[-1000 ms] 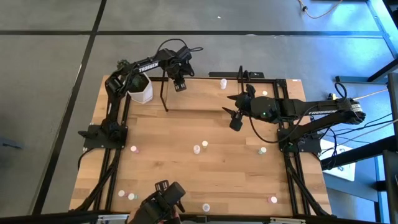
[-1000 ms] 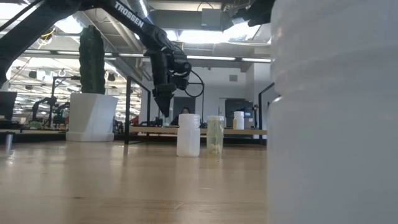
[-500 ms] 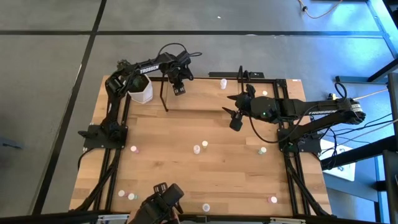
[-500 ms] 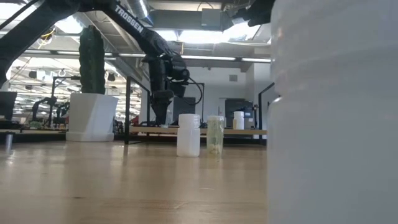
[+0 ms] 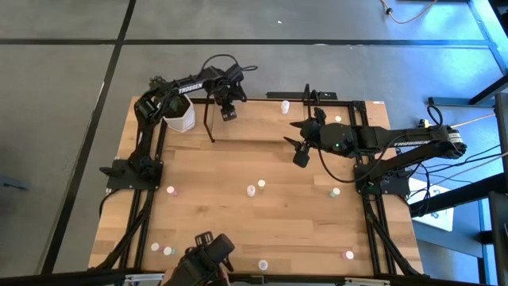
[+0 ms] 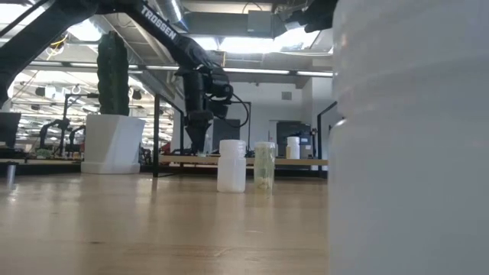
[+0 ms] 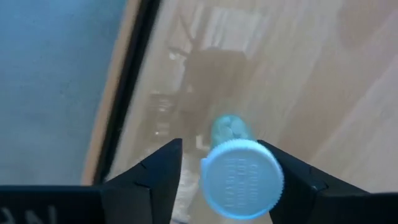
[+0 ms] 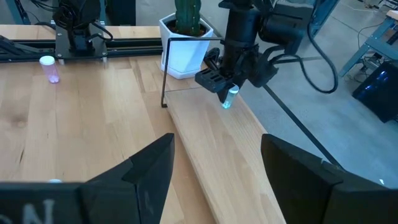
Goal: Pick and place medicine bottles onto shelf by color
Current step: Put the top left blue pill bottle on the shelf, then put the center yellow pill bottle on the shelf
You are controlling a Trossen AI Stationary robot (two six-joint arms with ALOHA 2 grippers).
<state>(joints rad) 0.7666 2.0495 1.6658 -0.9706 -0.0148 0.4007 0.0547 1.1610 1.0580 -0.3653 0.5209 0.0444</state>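
Fingers [image 7: 158, 177] of left gripper [image 5: 228, 111]: parted around a greenish bottle [image 7: 241, 177], clear gap on one side, cap against the other finger. Cannot tell whether that bottle [image 8: 231, 96] rests on the wood or hangs just above it. Positioned at far left end of the shelf [image 8: 214, 152], beside its upright wire loop [image 5: 209, 119] and near the white cactus pot [image 5: 180, 115].

Fingers [image 8: 149, 168] of right gripper [image 5: 300, 155]: spread wide, nothing between, hovering right of centre over the near edge of the shelf.

On the shelf further right: one white bottle [image 5: 285, 106]; another [image 5: 338, 119] on the tabletop, past the shelf's right end.

Scattered on the tabletop [image 5: 214, 206]: a pair at centre [image 5: 251, 191], one to the right [image 5: 335, 191], one pink at left [image 5: 170, 191], more along the near edge [image 5: 263, 264].
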